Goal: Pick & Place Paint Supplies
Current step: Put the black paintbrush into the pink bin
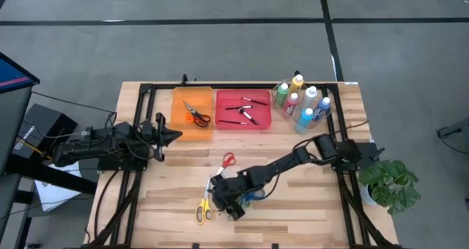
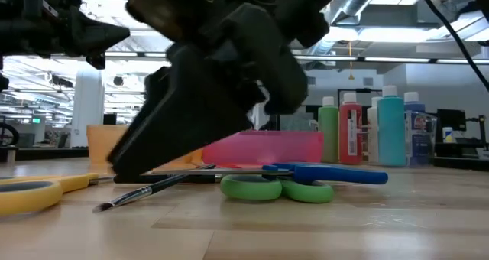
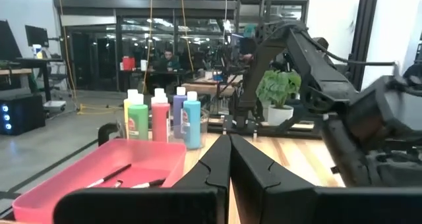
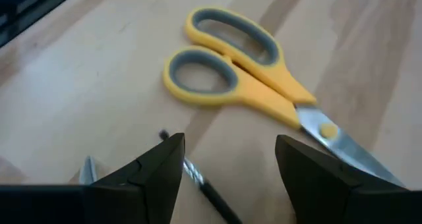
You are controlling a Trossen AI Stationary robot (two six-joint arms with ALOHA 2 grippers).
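Worktop (image 1: 308, 205), front middle: my right gripper (image 4: 227, 174) low over a thin brush (image 4: 210, 192), fingers (image 4: 155, 168) apart, straddling it; its handle runs back under my wrist. Yellow scissors (image 4: 244, 69) just beyond, nearest obstacle (green-and-blue scissors (image 2: 294, 185) also close). Left gripper (image 1: 170, 135) waits by the orange tray (image 1: 179, 128), fingers together.

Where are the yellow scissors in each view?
High view: yellow scissors near the table's front edge, just left of the right end effector.
Low view: only one yellow handle loop, at the far left edge.
Left wrist view: not in it.
Right wrist view: fill the upper middle, beyond the open fingers.
Shared landmark: the thin brush lying beside them, seen in the low and right wrist views.
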